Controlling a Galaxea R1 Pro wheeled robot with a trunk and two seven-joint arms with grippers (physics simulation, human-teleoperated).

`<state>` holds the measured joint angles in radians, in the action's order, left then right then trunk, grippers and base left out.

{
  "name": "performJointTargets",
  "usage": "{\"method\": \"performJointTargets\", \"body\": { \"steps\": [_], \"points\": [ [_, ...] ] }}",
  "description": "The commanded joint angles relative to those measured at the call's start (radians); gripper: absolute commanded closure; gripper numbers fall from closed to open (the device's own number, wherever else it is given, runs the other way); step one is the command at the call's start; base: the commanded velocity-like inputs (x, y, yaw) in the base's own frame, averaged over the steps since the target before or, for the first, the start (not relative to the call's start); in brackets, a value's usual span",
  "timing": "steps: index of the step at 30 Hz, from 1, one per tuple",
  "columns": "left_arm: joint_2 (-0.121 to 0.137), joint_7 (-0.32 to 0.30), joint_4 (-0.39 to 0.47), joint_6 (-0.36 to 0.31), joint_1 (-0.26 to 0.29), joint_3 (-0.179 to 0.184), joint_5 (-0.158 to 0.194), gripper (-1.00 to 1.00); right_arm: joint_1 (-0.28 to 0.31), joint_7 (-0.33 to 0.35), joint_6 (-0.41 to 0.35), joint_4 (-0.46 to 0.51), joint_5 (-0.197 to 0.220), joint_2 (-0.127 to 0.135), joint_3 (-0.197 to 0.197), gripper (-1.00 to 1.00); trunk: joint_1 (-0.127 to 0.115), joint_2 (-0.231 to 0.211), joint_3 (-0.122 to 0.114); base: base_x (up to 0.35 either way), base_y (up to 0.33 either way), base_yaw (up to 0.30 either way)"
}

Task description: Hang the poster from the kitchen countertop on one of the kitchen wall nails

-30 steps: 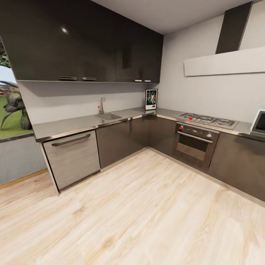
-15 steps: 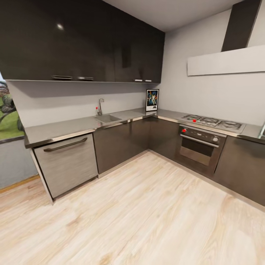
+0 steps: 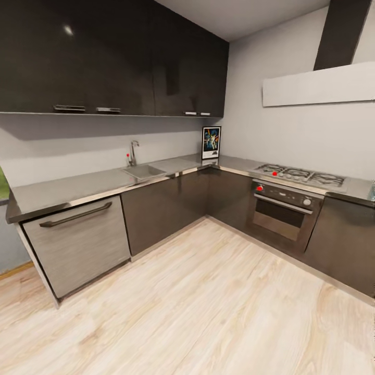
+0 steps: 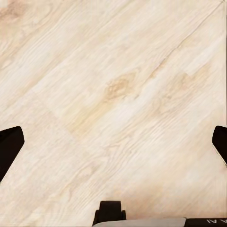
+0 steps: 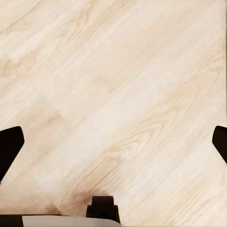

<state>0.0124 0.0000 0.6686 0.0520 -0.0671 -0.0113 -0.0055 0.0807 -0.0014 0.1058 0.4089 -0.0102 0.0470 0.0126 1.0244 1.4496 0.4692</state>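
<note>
The poster (image 3: 211, 142) stands upright in the far corner of the kitchen countertop (image 3: 94, 183), leaning against the pale grey wall. Its colourful figures on dark blue and white border show small in the head view. In the left wrist view my left gripper (image 4: 113, 144) is open, its dark fingertips (image 4: 9, 144) wide apart over bare wooden floor. My right gripper (image 5: 113, 144) is likewise open over the floor, its fingertips (image 5: 10, 142) at the picture's sides. No nail is discernible on the wall.
A sink with a tap (image 3: 139, 167) sits in the left run of the worktop, to the right of a dishwasher front (image 3: 78, 244). A gas hob (image 3: 299, 175) and oven (image 3: 284, 211) stand at the right. Dark wall cabinets (image 3: 114, 57) hang above. Light wooden floor (image 3: 208, 307) stretches ahead.
The whole head view has shifted: the cabinets and dishwasher slid left and appear larger, and the window at left has almost left the picture, so the camera moved. The poster stands unmoved.
</note>
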Motion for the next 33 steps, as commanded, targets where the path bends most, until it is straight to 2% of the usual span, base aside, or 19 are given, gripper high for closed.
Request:
{"method": "performJointTargets", "body": {
  "steps": [1,8,33],
  "points": [
    [0.0,0.0,0.001,0.002,0.0,-0.001,-0.001,-1.0,0.001,0.0,0.003,-0.001,-0.001,0.0,0.001,-1.0,0.001,0.0,0.001,0.335,0.0,-0.185],
    [0.0,0.0,0.001,0.002,0.0,-0.002,-0.001,-1.0,0.001,0.0,0.003,-0.001,-0.002,-0.001,0.001,-1.0,0.001,0.0,0.001,0.335,0.0,-0.106],
    [0.001,0.0,0.0,0.002,0.0,-0.001,-0.001,-1.0,0.001,0.0,0.003,-0.024,-0.002,-0.001,0.001,-1.0,0.001,0.0,0.001,0.335,0.0,-0.003]
  ]
}}
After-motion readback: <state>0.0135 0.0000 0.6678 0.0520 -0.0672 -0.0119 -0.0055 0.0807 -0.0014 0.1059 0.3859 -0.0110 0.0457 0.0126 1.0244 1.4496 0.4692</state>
